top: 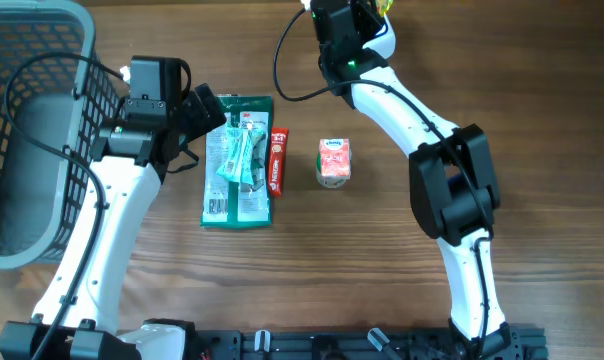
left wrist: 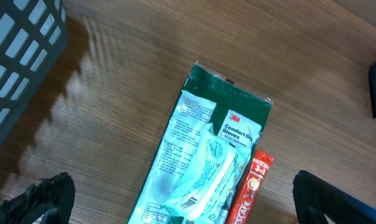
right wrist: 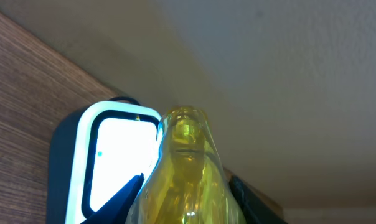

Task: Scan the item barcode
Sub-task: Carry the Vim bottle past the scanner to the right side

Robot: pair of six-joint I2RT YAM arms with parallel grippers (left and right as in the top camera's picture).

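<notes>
The right hand (right wrist: 185,202) is pinching a clear yellow bottle (right wrist: 185,162), one dark finger on each side of its body. It holds the bottle at the far edge of the worktop (top: 542,120), right of centre. The barcode scanner (right wrist: 107,158) stands touching or just beside the bottle. In the right wrist view its lit white window sits to the bottle's left, with the bottle overlapping the window's right rim.

The bottle's long axis runs along that rim and does not cross the glass. The next move probably turns on shifting or rolling the bottle left over the window. Whether a barcode faces the window cannot be told.

The left hand (left wrist: 191,205) is spread wide and hovers over the green glove pack (top: 237,160), well apart from the scanner, so the right arm is the nearer one.
</notes>
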